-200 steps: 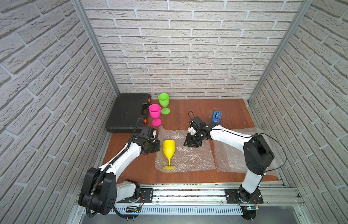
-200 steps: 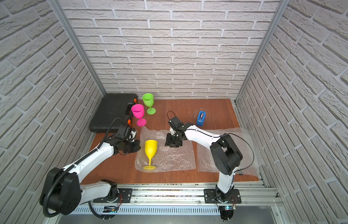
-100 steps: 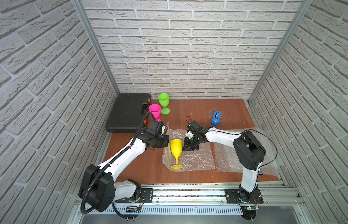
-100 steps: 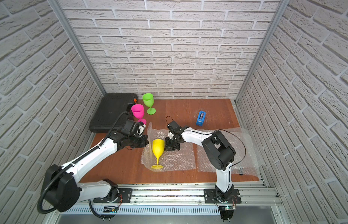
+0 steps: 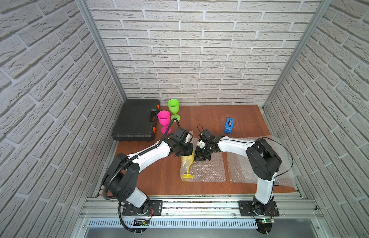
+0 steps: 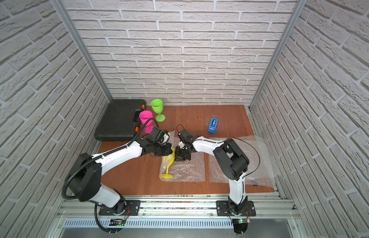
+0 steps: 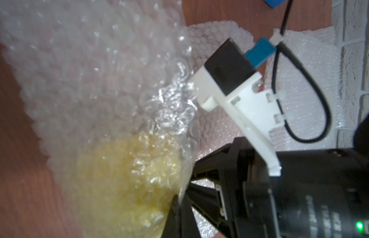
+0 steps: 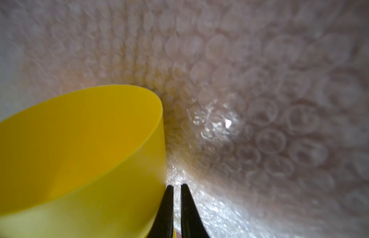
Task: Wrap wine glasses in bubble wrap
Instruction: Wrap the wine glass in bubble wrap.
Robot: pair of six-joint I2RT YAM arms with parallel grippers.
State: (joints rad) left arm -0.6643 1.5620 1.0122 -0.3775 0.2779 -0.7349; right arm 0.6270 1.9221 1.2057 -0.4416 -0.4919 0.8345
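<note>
Robot lab cell: brick-pattern panels point(image 5: 200, 61), aluminium rail point(image 5: 200, 206).

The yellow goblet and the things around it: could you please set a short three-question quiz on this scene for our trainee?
1. True or false: the yellow goblet lies clear of the bubble wrap.
2. Which stand unwrapped beside the black case? A. the pink goblet and the green goblet; B. only a blue goblet; C. nothing.
3. Name the blue thing between the sheets and the back wall.
Key: 1 false, a sheet is folded up against its bowl; 2 A; 3 the tape dispenser.
</note>
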